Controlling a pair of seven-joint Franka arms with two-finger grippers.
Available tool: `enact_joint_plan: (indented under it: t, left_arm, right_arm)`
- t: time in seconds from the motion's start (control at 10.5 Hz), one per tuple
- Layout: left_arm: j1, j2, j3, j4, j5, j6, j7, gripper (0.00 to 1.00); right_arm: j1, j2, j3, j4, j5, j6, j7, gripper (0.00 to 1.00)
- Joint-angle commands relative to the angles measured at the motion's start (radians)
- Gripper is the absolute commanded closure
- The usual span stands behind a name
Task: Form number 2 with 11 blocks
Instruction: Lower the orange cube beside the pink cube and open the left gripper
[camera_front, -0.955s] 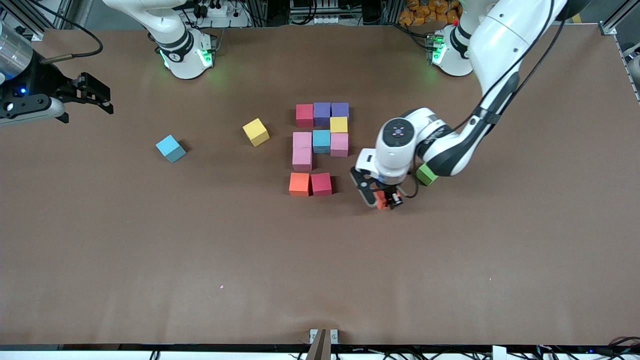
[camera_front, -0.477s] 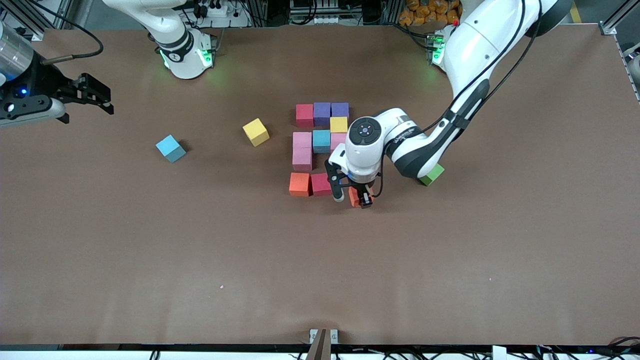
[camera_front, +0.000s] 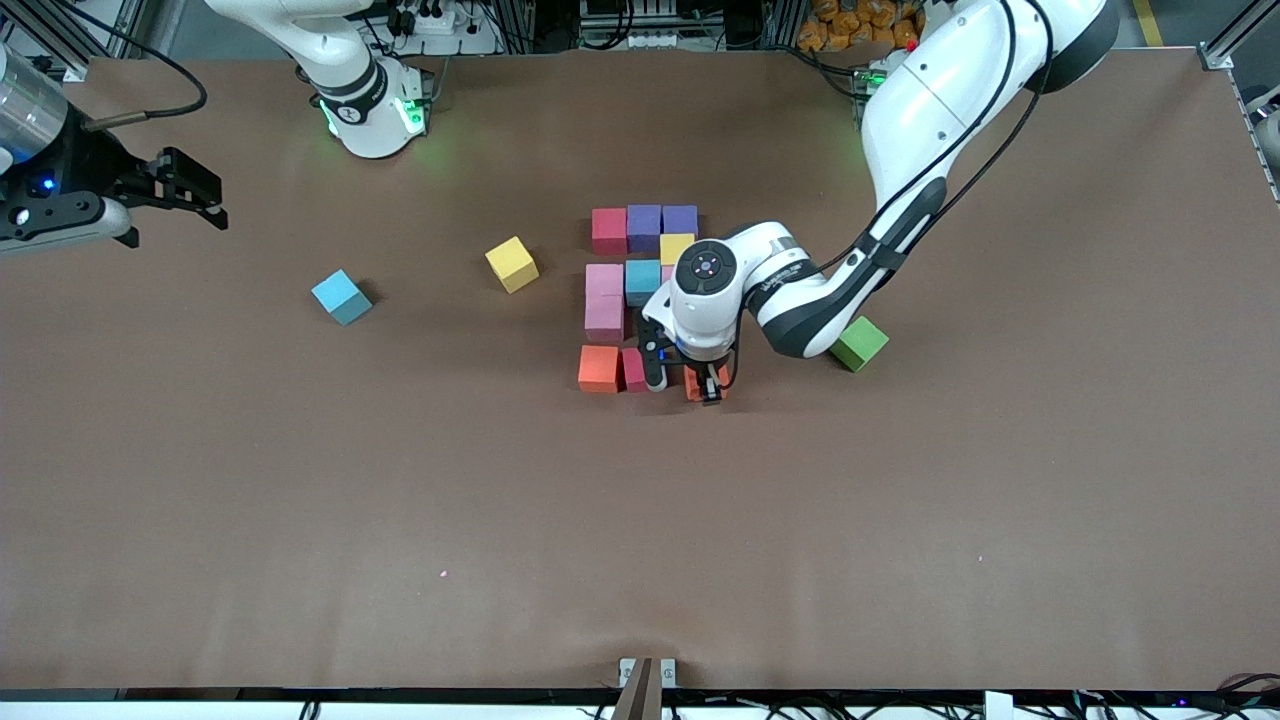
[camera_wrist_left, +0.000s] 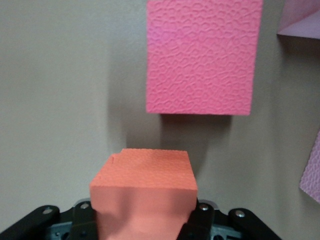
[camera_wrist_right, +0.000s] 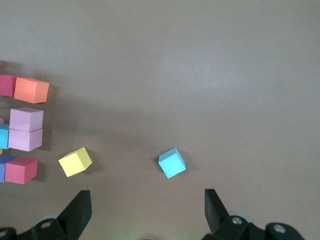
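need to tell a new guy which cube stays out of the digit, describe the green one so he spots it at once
Find the cluster of coloured cubes mid-table, then look toward the left arm's end. The green cube sits alone there beside the left arm's forearm, touching no other cube. It is the only green one.

Cubes (camera_front: 604, 280): red (camera_front: 608, 230) 2, purple (camera_front: 644, 225) 2, pink (camera_front: 604, 315) 3, orange (camera_front: 598, 368) 2, yellow (camera_front: 512, 263) 2, blue (camera_front: 341, 297) 2, green (camera_front: 859, 343) 1.

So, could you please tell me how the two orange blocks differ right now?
The orange block in the left gripper is clamped between its fingers; the other orange block rests free on the table. The free one already touches the red block in the digit's bottom row; the gripped orange block sits apart from it. Both look the same size and colour.
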Motion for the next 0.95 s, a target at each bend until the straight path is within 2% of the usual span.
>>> enact_joint_plan:
  t: [0.0,0.19,0.57,0.86]
  left_arm:
    - [-0.031,0.016,0.002,0.031,-0.014,-0.021,0.033,0.68]
    - [-0.042,0.025,0.002,0.032,-0.016,-0.021,0.070,0.68]
    - [-0.057,0.031,0.003,0.031,-0.013,-0.021,0.072,0.69]
    - [-0.066,0.040,0.003,0.032,-0.008,-0.021,0.072,0.68]
  right_arm:
    - [-0.015,0.006,0.006,0.006,-0.010,0.009,-0.018,0.00]
    - [-0.043,0.020,0.006,0.021,-0.014,0.020,-0.030,0.00]
    - [-0.099,0.105,0.006,0.142,0.001,0.015,-0.032,0.00]
    - [-0.093,0.106,0.006,0.140,0.001,0.011,-0.027,0.00]
